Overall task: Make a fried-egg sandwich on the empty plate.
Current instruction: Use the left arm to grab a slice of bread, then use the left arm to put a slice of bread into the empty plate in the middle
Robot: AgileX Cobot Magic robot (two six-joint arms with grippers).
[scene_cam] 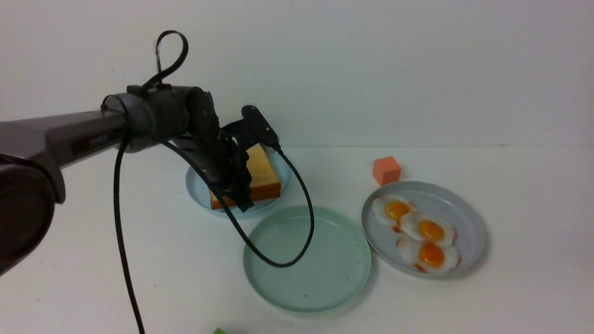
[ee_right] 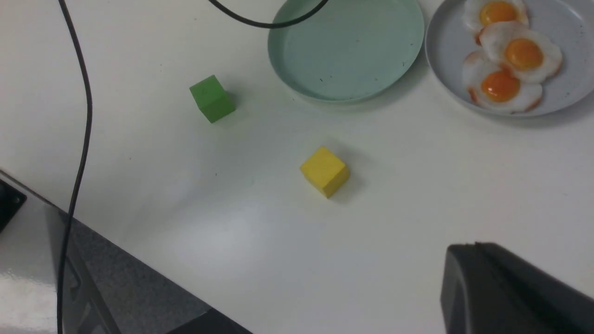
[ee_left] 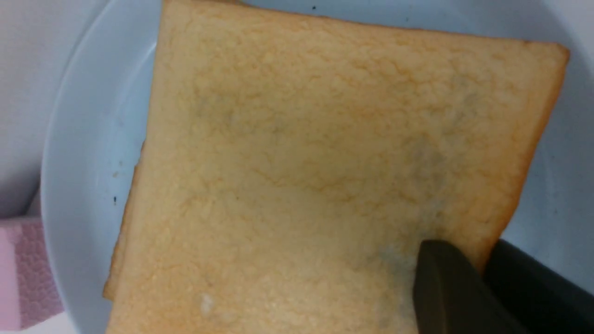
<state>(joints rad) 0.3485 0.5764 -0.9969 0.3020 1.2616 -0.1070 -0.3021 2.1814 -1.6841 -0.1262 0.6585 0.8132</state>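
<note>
Two golden toast slices (scene_cam: 263, 174) lie stacked on a light blue plate (scene_cam: 197, 188). My left gripper (scene_cam: 239, 197) reaches over that plate's near side. In the left wrist view the top slice (ee_left: 325, 162) fills the picture, and the left gripper (ee_left: 482, 260) has one finger on its face and one past its crust, shut on its edge. The mint-green plate (scene_cam: 306, 278) in front is bare; it also shows in the right wrist view (ee_right: 348, 51). Three fried eggs (scene_cam: 427, 229) lie on a grey-blue plate (scene_cam: 464, 218). My right gripper (ee_right: 473, 248) is shut and empty over the table.
An orange cube (scene_cam: 386, 170) stands behind the egg plate. A green cube (ee_right: 212, 98) and a yellow cube (ee_right: 325, 170) stand near the table's front. The left arm's black cable (scene_cam: 278, 264) hangs over the mint plate. A pink block (ee_left: 23, 273) lies beside the toast plate.
</note>
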